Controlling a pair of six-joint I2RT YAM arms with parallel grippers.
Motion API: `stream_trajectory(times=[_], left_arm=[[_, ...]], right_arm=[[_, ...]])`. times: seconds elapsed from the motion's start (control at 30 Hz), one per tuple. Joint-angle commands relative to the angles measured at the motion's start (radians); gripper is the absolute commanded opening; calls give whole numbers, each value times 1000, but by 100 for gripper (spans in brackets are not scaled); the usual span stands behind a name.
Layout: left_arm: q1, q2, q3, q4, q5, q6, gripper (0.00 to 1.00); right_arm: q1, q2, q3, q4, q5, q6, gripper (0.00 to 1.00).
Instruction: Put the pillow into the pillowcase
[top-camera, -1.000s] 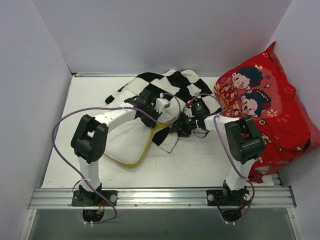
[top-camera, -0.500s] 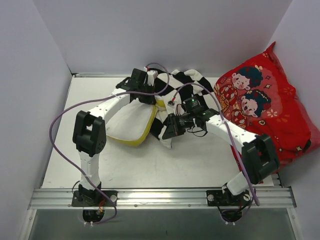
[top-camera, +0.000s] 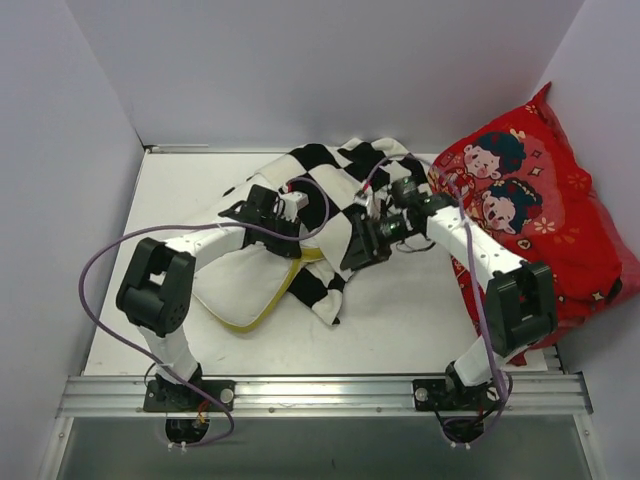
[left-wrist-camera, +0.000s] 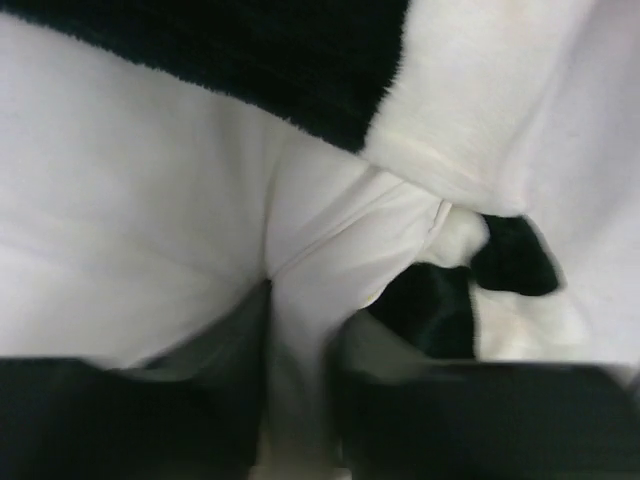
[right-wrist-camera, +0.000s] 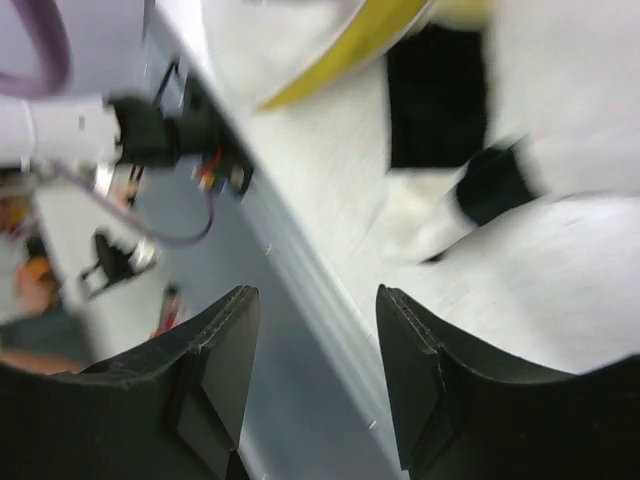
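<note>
While the pillow (top-camera: 240, 282) lies centre-left in the top view, overlapped on its right by the checkered pillowcase (top-camera: 335, 180), the left gripper (left-wrist-camera: 300, 400) pinches a fold of its cream fabric; the right gripper (right-wrist-camera: 315, 305) is half open, holding nothing.

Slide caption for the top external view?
Both arms meet where the checkerboard pillowcase overlaps the pillow; red cushion lies at the right wall.
</note>
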Motion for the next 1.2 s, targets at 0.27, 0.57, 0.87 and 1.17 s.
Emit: stream_trajectory(times=[0.27,0.57,0.87,1.17], left_arm=[[195,-246,82,-205,184,-1,63],[404,-151,45,-297,56,-43,64],[419,-77,-1,-240,33,-10,59],[410,0,53,-136,142,-47,46]], right_arm=[[58,319,632,-62,664,-101,44],[223,543,860,-118,819,-233,61],[253,634,876,-102,909,-275,26],[303,565,913,-102,253,-37,0]])
